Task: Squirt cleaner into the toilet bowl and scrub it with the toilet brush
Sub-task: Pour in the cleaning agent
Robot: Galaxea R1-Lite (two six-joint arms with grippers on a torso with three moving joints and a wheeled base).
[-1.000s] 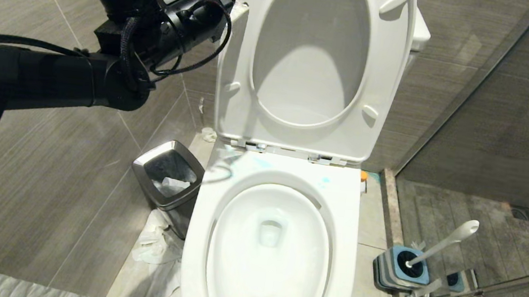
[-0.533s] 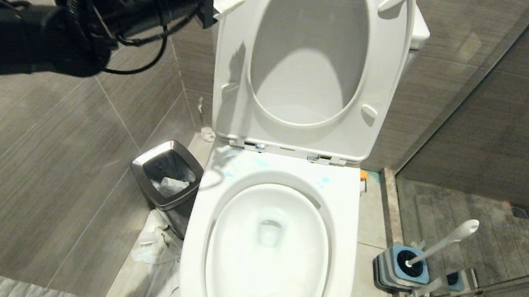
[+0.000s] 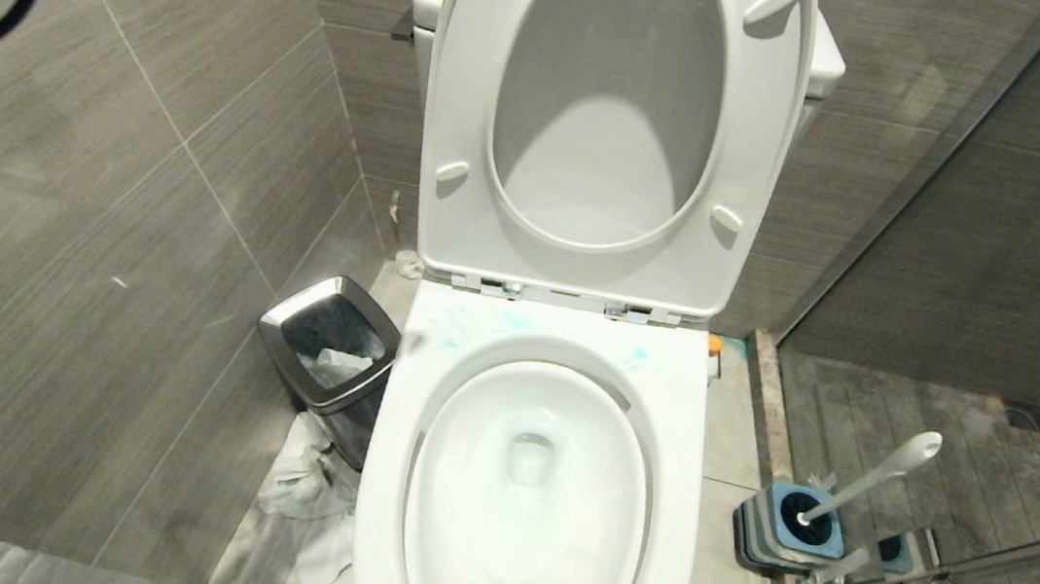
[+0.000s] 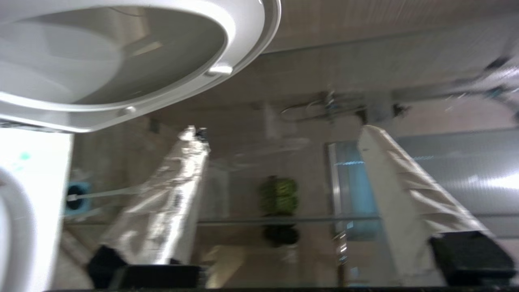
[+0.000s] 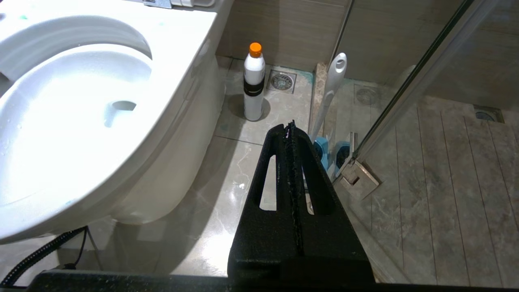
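Observation:
The white toilet bowl (image 3: 564, 336) stands in the middle of the head view, with turquoise specks on its back rim. Its seat and lid (image 3: 581, 270) stand upright. The toilet brush (image 3: 881, 470) leans in its blue-and-grey holder (image 3: 781, 537) on the floor at the right. The cleaner (image 5: 254, 87) stands on the floor behind the bowl's right side; only its orange cap (image 3: 716, 346) shows from the head. My left gripper (image 4: 279, 134) is open and empty, out of the head view, beside the raised seat (image 4: 227, 69). My right gripper (image 5: 290, 125) hangs shut, low over the floor tiles, short of the brush (image 5: 330, 91).
A chrome-rimmed black bin (image 3: 329, 349) stands left of the bowl, with crumpled paper (image 3: 307, 483) on the floor by it. A glass shower door (image 5: 409, 77) with a metal hinge (image 5: 359, 176) runs just right of the brush holder. A floor drain (image 5: 282, 81) lies behind the bottle.
My left arm has swung up and left, away from the raised seat's edge and out of the head view. The seat and lid have settled back upright.

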